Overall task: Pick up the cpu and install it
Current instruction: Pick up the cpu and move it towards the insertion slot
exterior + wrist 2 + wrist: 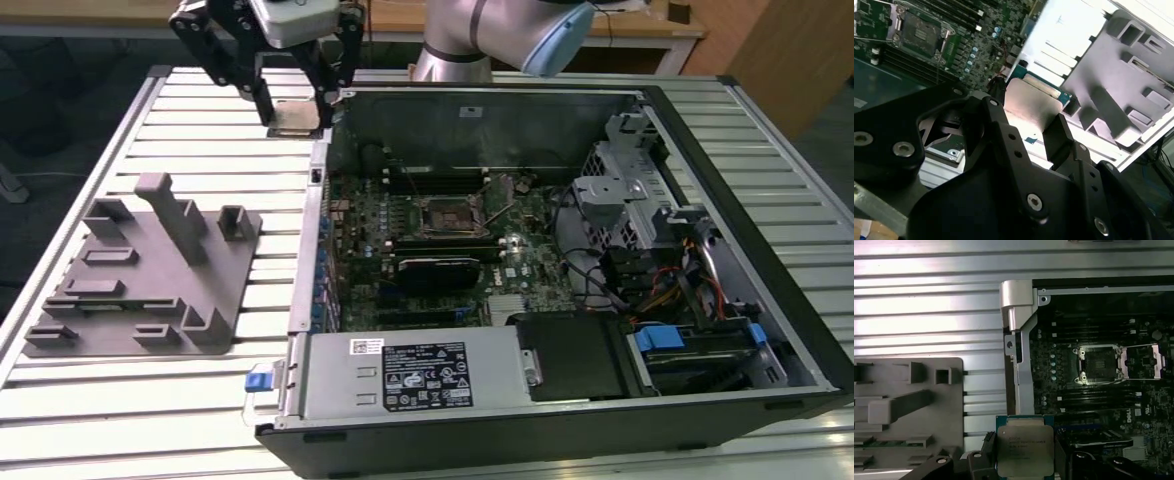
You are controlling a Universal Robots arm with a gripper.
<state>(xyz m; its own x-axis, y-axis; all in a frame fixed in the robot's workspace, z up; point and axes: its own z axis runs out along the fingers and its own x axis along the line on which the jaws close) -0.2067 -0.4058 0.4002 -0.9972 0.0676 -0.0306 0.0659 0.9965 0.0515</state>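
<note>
1. In the exterior view, the end effector [295, 110] hangs over the slatted worktop [134, 400], just outside the open computer case [667, 110] at the exterior view's left. It is about half open, gripping the cpu [296, 120].
2. The first wrist view shows the cpu [1025, 450] from above, pale metal top facing up and a thin green rim around it. The exterior view gives no such detail.
3. The second wrist view shows the grip itself: two black fingers [1056, 130] press on opposite edges of the cpu [1034, 107].
4. The socket [1099, 362] sits bare on the motherboard, its metal frame swung open beside it.
5. The grey block [147, 270] with upright posts lies on the worktop, apart from the cpu.
</note>
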